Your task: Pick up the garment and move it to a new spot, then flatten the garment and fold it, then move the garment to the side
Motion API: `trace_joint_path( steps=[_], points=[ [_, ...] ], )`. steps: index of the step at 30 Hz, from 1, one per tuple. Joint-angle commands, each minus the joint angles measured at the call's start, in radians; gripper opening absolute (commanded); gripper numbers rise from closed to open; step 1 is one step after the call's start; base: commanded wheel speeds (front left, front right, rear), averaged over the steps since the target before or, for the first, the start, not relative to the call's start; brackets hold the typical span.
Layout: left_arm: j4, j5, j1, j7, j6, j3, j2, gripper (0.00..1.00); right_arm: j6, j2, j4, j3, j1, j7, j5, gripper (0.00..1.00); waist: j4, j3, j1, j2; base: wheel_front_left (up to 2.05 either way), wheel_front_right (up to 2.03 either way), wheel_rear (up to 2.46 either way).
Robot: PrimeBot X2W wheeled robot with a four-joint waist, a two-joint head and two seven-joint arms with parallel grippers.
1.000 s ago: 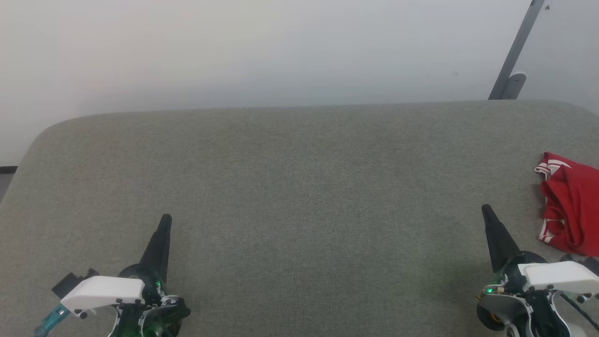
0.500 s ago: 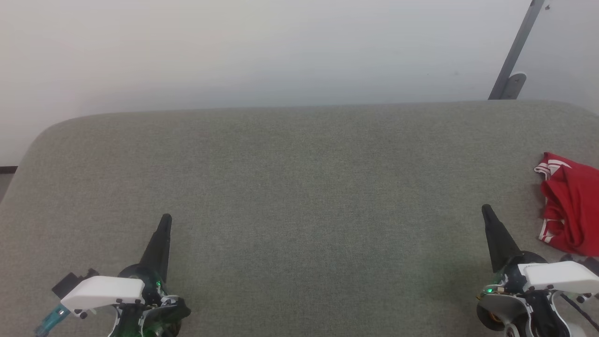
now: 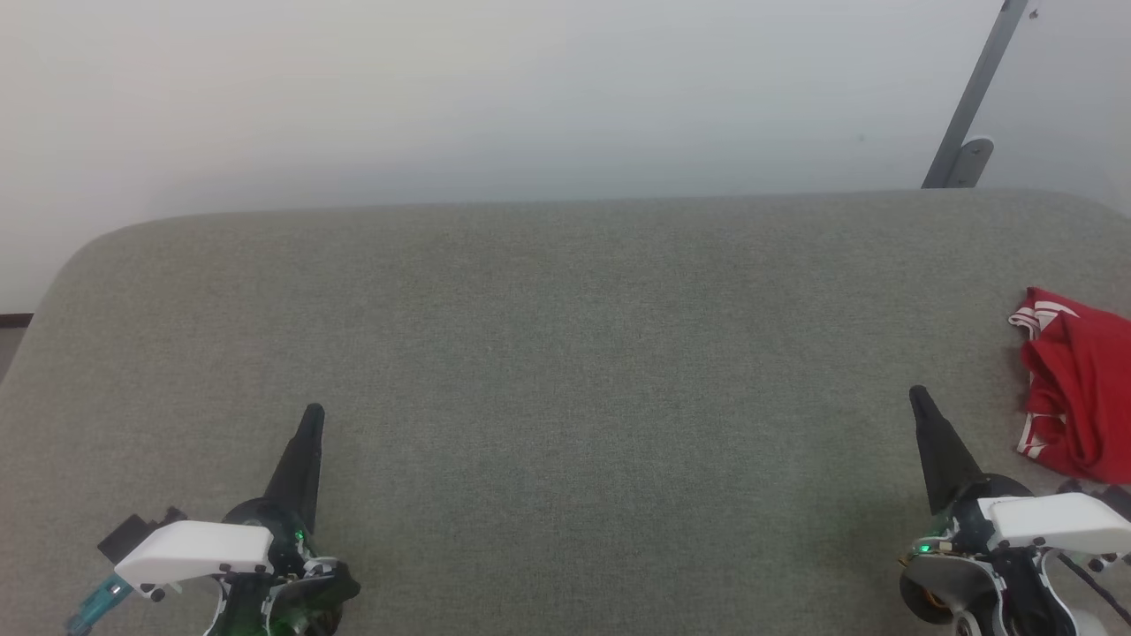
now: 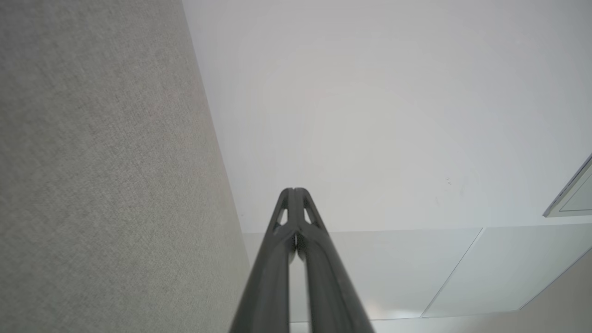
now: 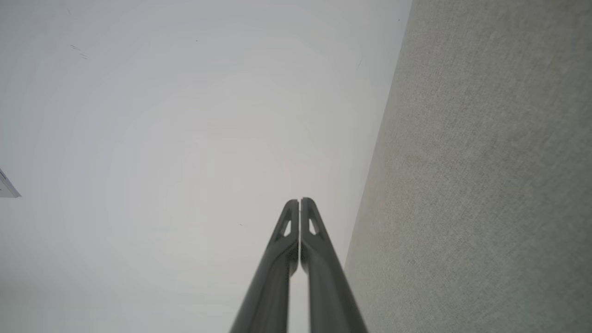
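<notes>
grey cloth table (image 3: 565, 353) under a pale wall. shirt (image 3: 1078, 389) lies bunched at 3 o'clock, touching neither gripper. left gripper (image 3: 311, 420) and right gripper (image 3: 919, 397) are both clenched, empty. better to spread the right fingers first, then pinch a thick fold, not trim.

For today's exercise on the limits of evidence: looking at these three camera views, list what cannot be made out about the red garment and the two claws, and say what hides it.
- Garment, head view: its right part is cut off by the picture's right edge; it lies bunched, so no lettering can be read.
- Right claw, head view: its wrist housing covers the garment's near edge.
- Left claw, left wrist view: the finger bases are cut off by the bottom edge.
</notes>
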Motion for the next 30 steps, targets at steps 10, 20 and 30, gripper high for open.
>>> trace_joint_path(
  steps=[10, 20, 30],
  points=[
    [-0.001, -0.004, -0.011, 0.003, -0.006, 0.003, -0.003, 0.00, 0.000, 0.003, -0.003, -0.001, -0.006, 0.002, 0.004, 0.00, 0.000, 0.000, 0.0000, 0.0000, 0.00, 0.00, 0.00],
    [-0.001, -0.004, -0.011, 0.003, -0.006, 0.003, -0.003, 0.00, 0.000, 0.003, -0.003, -0.001, -0.006, 0.002, 0.004, 0.00, 0.000, 0.000, 0.0000, 0.0000, 0.00, 0.00, 0.00],
    [-0.001, -0.004, -0.011, 0.003, -0.006, 0.003, -0.003, 0.00, 0.000, 0.003, -0.002, -0.001, -0.006, 0.002, 0.005, 0.00, 0.000, 0.000, 0.0000, 0.0000, 0.00, 0.00, 0.00]
  ],
)
